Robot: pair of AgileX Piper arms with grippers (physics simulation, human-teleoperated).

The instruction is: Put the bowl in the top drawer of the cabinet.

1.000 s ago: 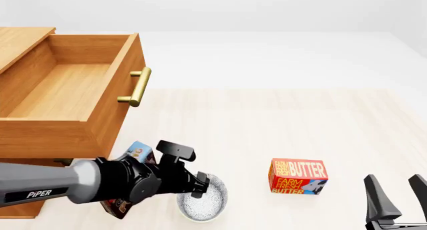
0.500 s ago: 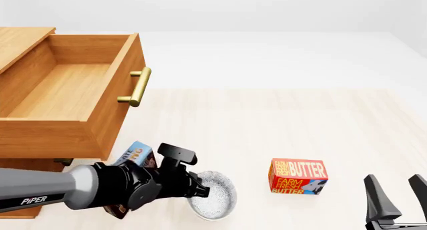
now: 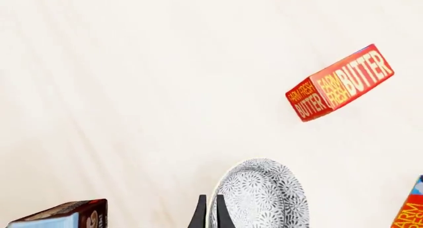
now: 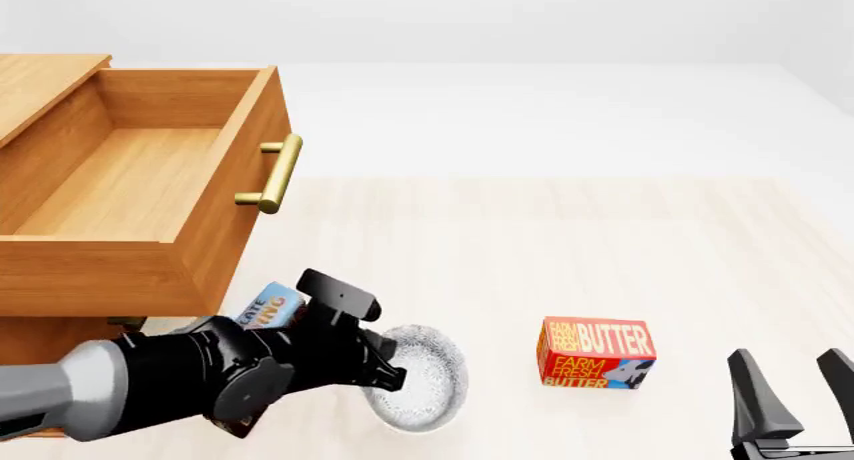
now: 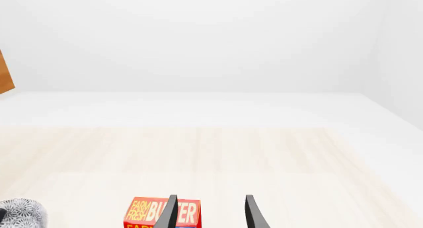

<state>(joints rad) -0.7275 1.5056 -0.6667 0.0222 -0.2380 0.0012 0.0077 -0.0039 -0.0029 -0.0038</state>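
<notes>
Bowl: the bowl (image 4: 416, 378) is sitting near the front of the bench (image 4: 561, 250), just right of the open top drawer (image 4: 127, 180) of the cabinet (image 4: 40, 90); whether it is resting on the bench or slightly raised, I cannot tell.
Left fingers: the left gripper (image 3: 210, 215) is pinching the bowl's rim, one finger inside and one outside, drawn close together on the thin wall.
Right fingers: the right gripper (image 5: 209, 213) is hanging apart and empty, near the butter box (image 4: 595, 352).
Handling: judging by its look, the bowl is stiff, light and glazed, so probably slippery and liable to chip if knocked.
Where to hold: the rim seems the only practical hold; gripped at one edge, the bowl is likely to tilt or swing.
Neighbours: a second box (image 4: 267, 308) is lying just beside the bowl, partly under the left arm.
Risk: the drawer front and its brass handle (image 4: 274, 173) are standing between bowl and drawer floor.
</notes>
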